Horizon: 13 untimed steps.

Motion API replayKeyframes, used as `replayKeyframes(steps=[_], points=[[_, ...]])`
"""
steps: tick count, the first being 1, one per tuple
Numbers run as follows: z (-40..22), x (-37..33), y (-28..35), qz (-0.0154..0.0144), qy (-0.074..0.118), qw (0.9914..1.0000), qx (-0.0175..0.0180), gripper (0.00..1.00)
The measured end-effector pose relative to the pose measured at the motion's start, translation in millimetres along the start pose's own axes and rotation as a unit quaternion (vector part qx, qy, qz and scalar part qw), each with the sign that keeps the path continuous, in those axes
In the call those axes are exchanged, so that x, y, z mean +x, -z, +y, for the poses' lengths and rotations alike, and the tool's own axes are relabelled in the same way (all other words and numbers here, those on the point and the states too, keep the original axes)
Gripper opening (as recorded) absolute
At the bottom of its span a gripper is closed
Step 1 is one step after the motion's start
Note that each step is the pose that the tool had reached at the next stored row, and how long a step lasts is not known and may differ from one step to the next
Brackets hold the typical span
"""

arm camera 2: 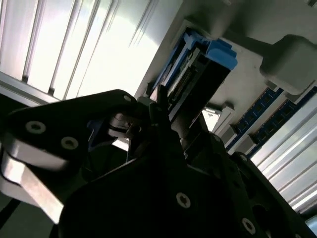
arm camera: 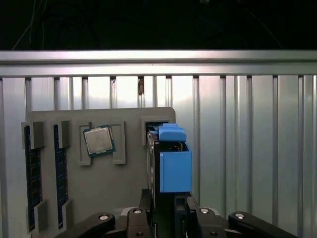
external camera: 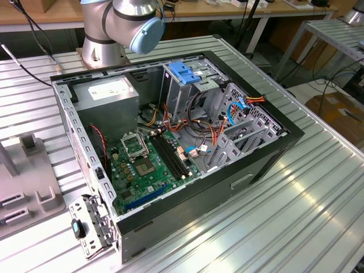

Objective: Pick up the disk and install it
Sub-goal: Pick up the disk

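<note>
The disk (arm camera: 174, 168) stands on edge in a slot of a grey fixture plate (arm camera: 129, 173), its blue side rail turned to the first wrist camera. My gripper (arm camera: 168, 201) reaches it from below in that picture, with one dark finger against each flat side, shut on it. In the second wrist view the disk (arm camera 2: 198, 79) shows its connector edge and blue rail, and my gripper (arm camera 2: 171, 119) clasps its near end. The disk still sits in the fixture slot.
On the fixture lie a processor chip (arm camera: 99, 140) and memory sticks (arm camera: 33, 173). The exterior view shows the open computer case (external camera: 273, 153) on the ribbed metal table, with its blue-latched drive cage (external camera: 185, 73), power-supply box (external camera: 108, 94) and the arm's base (external camera: 119, 28).
</note>
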<state>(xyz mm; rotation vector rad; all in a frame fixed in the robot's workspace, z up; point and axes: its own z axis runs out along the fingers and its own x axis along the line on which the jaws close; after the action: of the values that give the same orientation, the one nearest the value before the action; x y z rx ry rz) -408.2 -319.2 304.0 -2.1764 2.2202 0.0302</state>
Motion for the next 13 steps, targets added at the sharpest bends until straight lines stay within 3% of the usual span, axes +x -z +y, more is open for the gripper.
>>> replayKeyframes(steps=[13], points=[[0.0, 0.0, 0.0, -0.0001, 0.000, 1.00000, 0.0000, 0.36]])
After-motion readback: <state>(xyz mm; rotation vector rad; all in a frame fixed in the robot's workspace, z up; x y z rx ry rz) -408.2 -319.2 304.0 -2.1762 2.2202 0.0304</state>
